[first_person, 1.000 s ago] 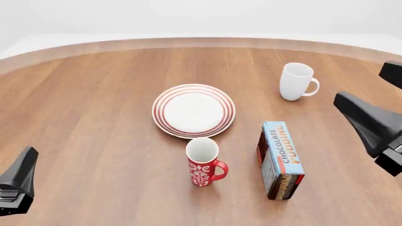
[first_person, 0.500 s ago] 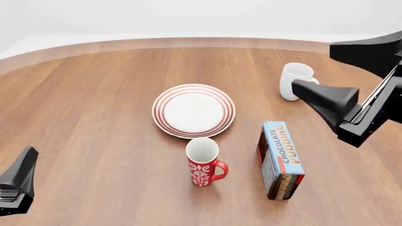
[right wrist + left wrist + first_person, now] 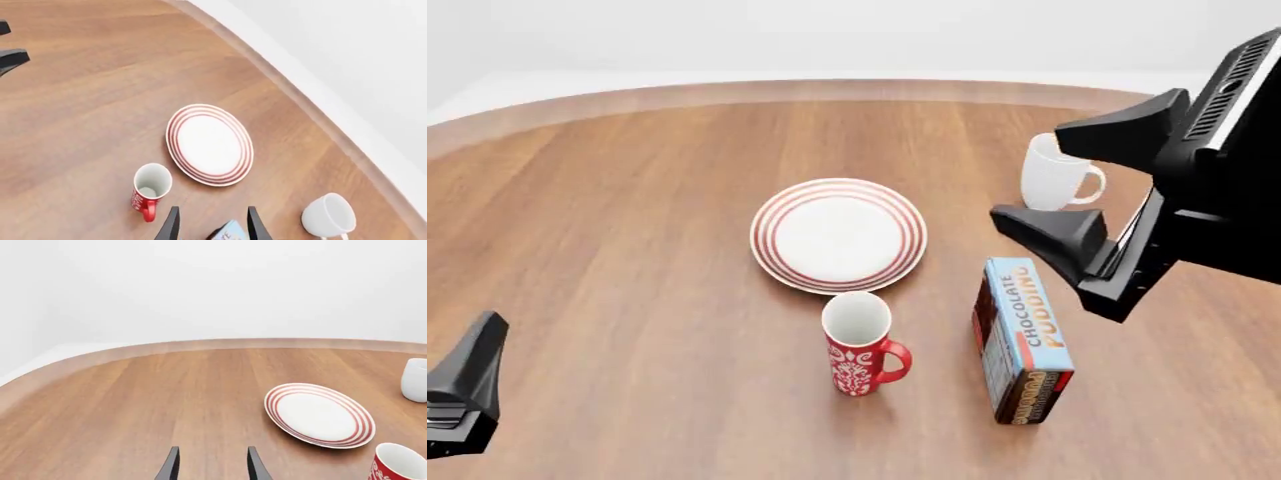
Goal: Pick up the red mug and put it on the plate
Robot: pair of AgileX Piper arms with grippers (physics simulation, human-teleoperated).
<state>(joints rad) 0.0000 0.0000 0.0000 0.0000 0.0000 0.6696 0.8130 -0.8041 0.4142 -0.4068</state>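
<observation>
The red mug (image 3: 857, 345) stands upright on the table just near of the plate (image 3: 838, 234), its handle to the right. It also shows in the left wrist view (image 3: 399, 464) and the right wrist view (image 3: 150, 187). The plate is bare in all views (image 3: 319, 414) (image 3: 209, 144). My right gripper (image 3: 1028, 172) is open and empty, raised high above the table, right of the plate and in front of the white mug. Its fingers (image 3: 171, 224) spread wide. My left gripper (image 3: 467, 385) is open and empty at the near left, far from the mug; its fingers (image 3: 171, 466) are apart.
A plain white mug (image 3: 1054, 175) stands at the back right. A chocolate pudding box (image 3: 1024, 340) lies right of the red mug, below my right gripper. The round wooden table's far edge (image 3: 827, 90) curves across the back.
My right arm has swung up and to the left, from the right edge to above the pudding box and white mug. The left arm and all objects have not moved.
</observation>
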